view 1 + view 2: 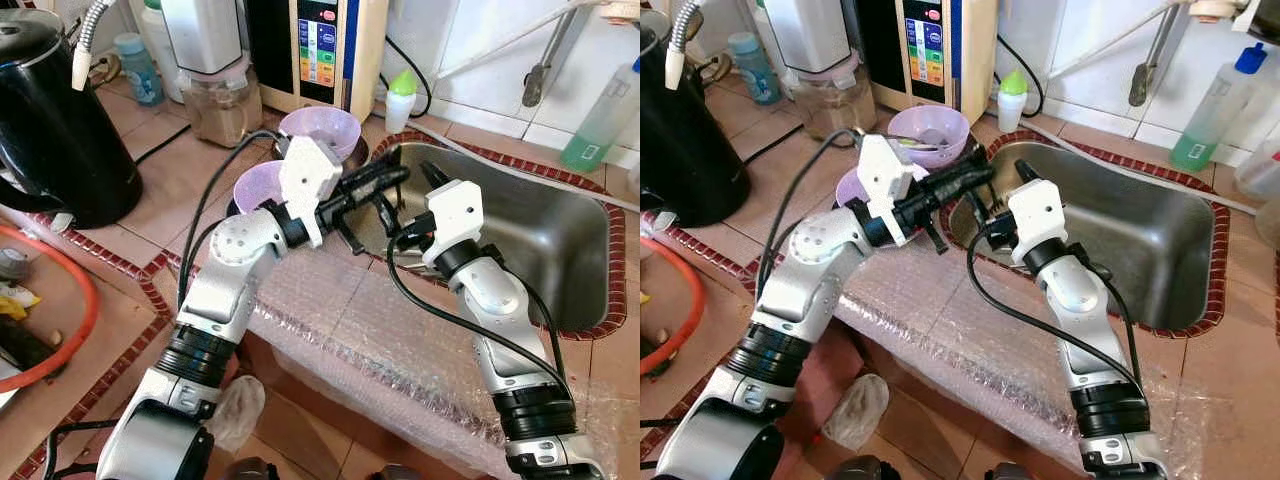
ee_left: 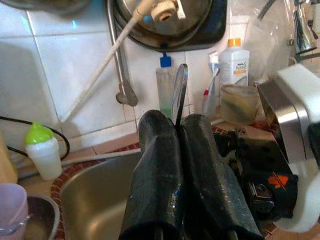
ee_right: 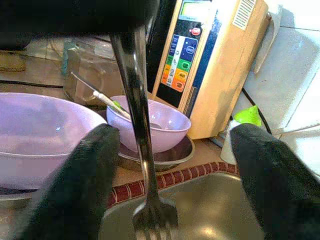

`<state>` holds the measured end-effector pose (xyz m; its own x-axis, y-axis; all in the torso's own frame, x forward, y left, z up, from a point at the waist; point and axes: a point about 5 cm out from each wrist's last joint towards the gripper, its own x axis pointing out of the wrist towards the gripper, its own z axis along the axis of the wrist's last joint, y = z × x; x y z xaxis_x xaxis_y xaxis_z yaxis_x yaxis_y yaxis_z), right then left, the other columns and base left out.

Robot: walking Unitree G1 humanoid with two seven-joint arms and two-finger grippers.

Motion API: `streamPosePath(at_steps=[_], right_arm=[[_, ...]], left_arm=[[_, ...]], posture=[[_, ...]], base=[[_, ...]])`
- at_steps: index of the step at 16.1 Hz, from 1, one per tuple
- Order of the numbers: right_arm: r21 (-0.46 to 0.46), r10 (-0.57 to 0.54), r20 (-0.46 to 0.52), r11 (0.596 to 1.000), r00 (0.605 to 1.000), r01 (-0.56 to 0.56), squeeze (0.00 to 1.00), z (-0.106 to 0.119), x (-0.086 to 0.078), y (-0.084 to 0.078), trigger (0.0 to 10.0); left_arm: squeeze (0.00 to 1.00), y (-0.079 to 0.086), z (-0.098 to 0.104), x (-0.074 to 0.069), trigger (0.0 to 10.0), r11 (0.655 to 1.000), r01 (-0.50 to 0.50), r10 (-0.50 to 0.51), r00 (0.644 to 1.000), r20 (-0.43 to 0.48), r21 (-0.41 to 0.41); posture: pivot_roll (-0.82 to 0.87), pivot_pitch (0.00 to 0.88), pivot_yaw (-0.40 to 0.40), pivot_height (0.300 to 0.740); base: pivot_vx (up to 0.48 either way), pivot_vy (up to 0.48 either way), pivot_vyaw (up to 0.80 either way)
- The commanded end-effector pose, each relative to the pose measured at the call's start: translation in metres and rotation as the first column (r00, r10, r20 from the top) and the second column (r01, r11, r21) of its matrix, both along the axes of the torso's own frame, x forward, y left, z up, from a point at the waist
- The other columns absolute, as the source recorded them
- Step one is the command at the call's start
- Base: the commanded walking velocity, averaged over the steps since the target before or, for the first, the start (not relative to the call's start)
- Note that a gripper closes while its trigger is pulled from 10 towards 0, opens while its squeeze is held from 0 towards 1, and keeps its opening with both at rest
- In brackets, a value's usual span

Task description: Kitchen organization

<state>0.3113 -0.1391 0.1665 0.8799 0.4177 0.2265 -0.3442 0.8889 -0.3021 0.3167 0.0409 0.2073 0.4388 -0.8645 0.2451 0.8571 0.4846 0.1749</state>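
Terracotta tiles cover the kitchen counter [image 1: 160,170], edged in dark red mosaic, with a steel sink [image 1: 560,240] sunk into its right half and bubble wrap [image 1: 370,330] draped over the near edge. At the sink's near-left corner the left gripper [image 1: 385,180] has its two black fingers [image 2: 155,165] clenched tight on the thin handle of a metal fork [image 3: 142,150]; the handle stands up between the fingertips in the left wrist view, and the right wrist view shows the fork hanging tines down over the basin. Just right of it the right gripper [image 1: 432,178] is released, its fingers [image 3: 80,180] spread wide to either side of the fork without touching it. Behind the left gripper, on the counter left of the sink, sit two lilac bowls: a near bowl [image 1: 262,186] and a far bowl [image 1: 320,130] with utensils lying in it, resting on a steel plate. Farther back stand a beige appliance with coloured buttons [image 1: 325,50], a glass jar [image 1: 215,105] and a small white bottle with a green cap [image 1: 400,100]. A black kettle [image 1: 50,120] occupies the far left, and a green-liquid bottle [image 1: 600,120] leans by the white tiled wall at far right.
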Motion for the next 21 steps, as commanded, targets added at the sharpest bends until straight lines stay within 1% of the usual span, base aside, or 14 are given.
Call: streamPosePath(at_steps=[1, 2, 3, 4, 6, 9, 13, 17, 21], right_arm=[[0.008, 0.000, -0.006, 1.000, 1.000, 0.000, 0.00, -0.001, 0.001, -0.001, 0.0], [0.034, 0.001, -0.042, 0.999, 0.999, 0.000, 0.00, -0.004, 0.001, -0.002, 0.0], [0.099, -0.019, -0.106, 0.995, 0.994, 0.029, 0.00, -0.009, 0.004, -0.006, 0.0], [0.117, -0.029, -0.122, 0.992, 0.992, 0.043, 0.00, -0.011, 0.005, -0.010, 0.0], [0.106, -0.033, -0.131, 0.993, 0.991, 0.047, 0.00, -0.012, 0.006, -0.014, 0.0], [0.126, -0.055, -0.167, 0.989, 0.984, 0.076, 0.00, -0.016, 0.011, -0.018, 0.0], [0.122, -0.054, -0.170, 0.990, 0.984, 0.075, 0.00, -0.018, 0.013, -0.018, 0.0], [0.109, -0.060, -0.157, 0.991, 0.986, 0.078, 0.00, -0.015, 0.015, -0.021, 0.0], [0.089, -0.069, -0.168, 0.992, 0.983, 0.085, 0.00, -0.022, 0.015, -0.023, 0.0]], left_arm=[[0.00, -0.002, -0.003, 0.000, 0.0, 1.000, 0.002, -0.002, 1.000, 0.013, 0.023], [0.00, -0.002, -0.006, 0.000, 0.0, 1.000, -0.002, 0.002, 1.000, 0.009, 0.021], [0.00, -0.002, -0.007, 0.000, 0.0, 1.000, 0.001, -0.001, 1.000, 0.012, 0.029], [0.00, -0.002, -0.008, -0.001, 0.0, 0.999, 0.004, -0.005, 1.000, 0.013, 0.034], [0.00, -0.002, -0.007, -0.001, 0.0, 1.000, 0.008, -0.009, 1.000, 0.008, 0.028], [0.00, -0.005, -0.006, -0.001, 0.0, 1.000, 0.022, -0.022, 1.000, 0.000, 0.007], [0.00, -0.005, -0.008, -0.003, 0.0, 0.999, 0.032, -0.032, 0.999, -0.010, 0.006], [0.00, -0.006, -0.014, -0.004, 0.0, 0.998, 0.040, -0.039, 0.999, -0.006, 0.042], [0.00, -0.006, -0.020, -0.004, 0.0, 0.997, 0.033, -0.032, 0.999, -0.002, 0.068]], posture=[[-0.12, 0.010, 0.068, 0.740], [-0.12, 0.013, 0.069, 0.740], [-0.12, 0.015, 0.066, 0.740], [-0.12, 0.016, 0.065, 0.740], [-0.12, 0.017, 0.062, 0.740], [-0.12, 0.013, 0.059, 0.740], [-0.12, 0.011, 0.052, 0.740], [-0.12, 0.014, 0.054, 0.740], [-0.12, 0.015, 0.052, 0.740]], base=[[0.000, 0.000, 0.00], [0.000, 0.000, 0.00], [0.000, 0.000, 0.00], [0.000, 0.000, 0.00], [0.000, 0.000, 0.00], [0.000, 0.000, 0.00], [0.000, 0.000, 0.00], [0.000, 0.000, 0.00], [0.000, 0.000, 0.00]])
